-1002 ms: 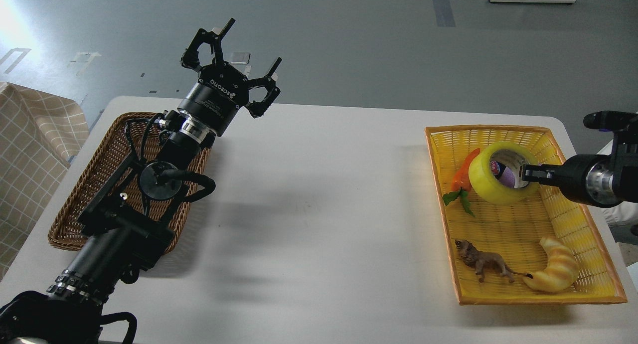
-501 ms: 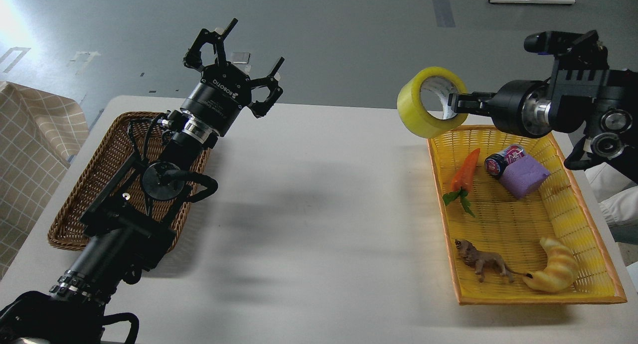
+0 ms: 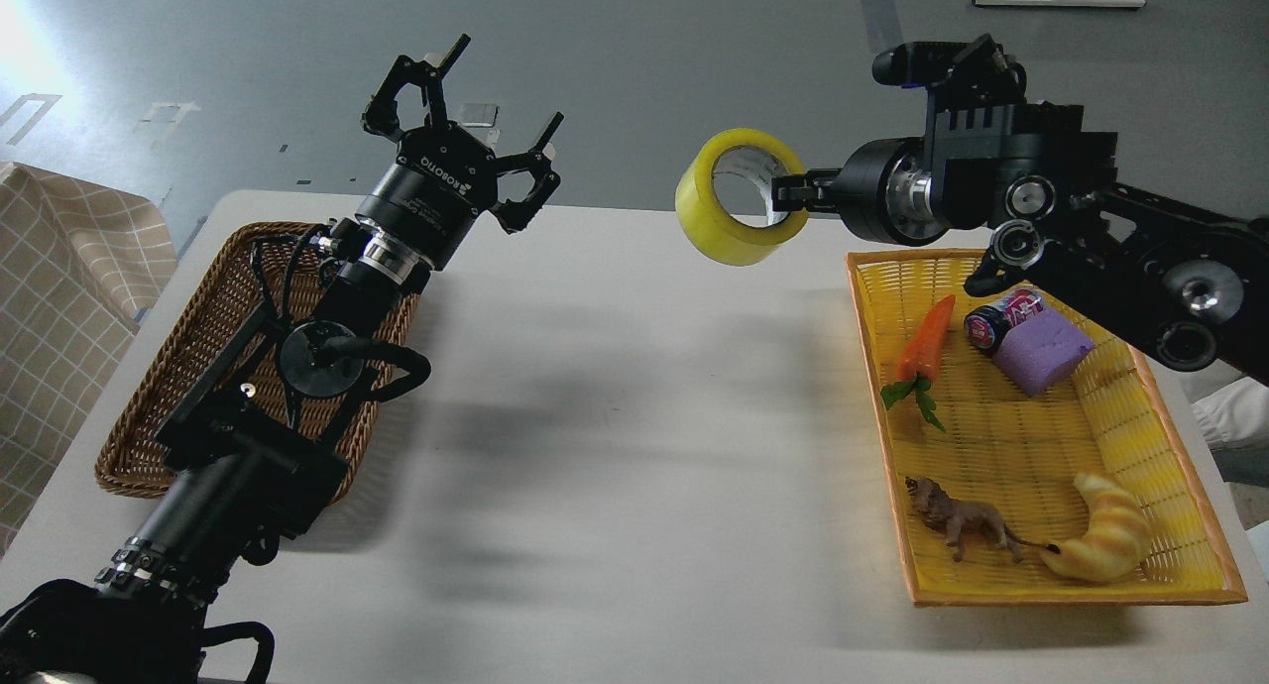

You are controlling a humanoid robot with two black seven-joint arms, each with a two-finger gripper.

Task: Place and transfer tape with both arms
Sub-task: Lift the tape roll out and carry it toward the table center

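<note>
The yellow tape roll [image 3: 716, 228] hangs in the air above the table's far middle, left of the yellow basket. My right gripper [image 3: 783, 196] is shut on the roll's right rim, with a finger inside the core. My left gripper [image 3: 466, 109] is open and empty, fingers spread, raised above the far end of the brown wicker basket [image 3: 149, 426]. The tape is well to the right of the left gripper, a wide gap between them.
The yellow basket [image 3: 1170, 466] at the right holds a toy carrot [image 3: 924, 342], a small can [image 3: 996, 319], a purple block [image 3: 1046, 352], a toy lion [image 3: 962, 525] and a croissant toy [image 3: 1105, 540]. A checked cloth [image 3: 59, 297] lies at the far left.
My right gripper lifted the tape out of the yellow basket and carried it up and to the left, over the table. The left arm has barely moved.
</note>
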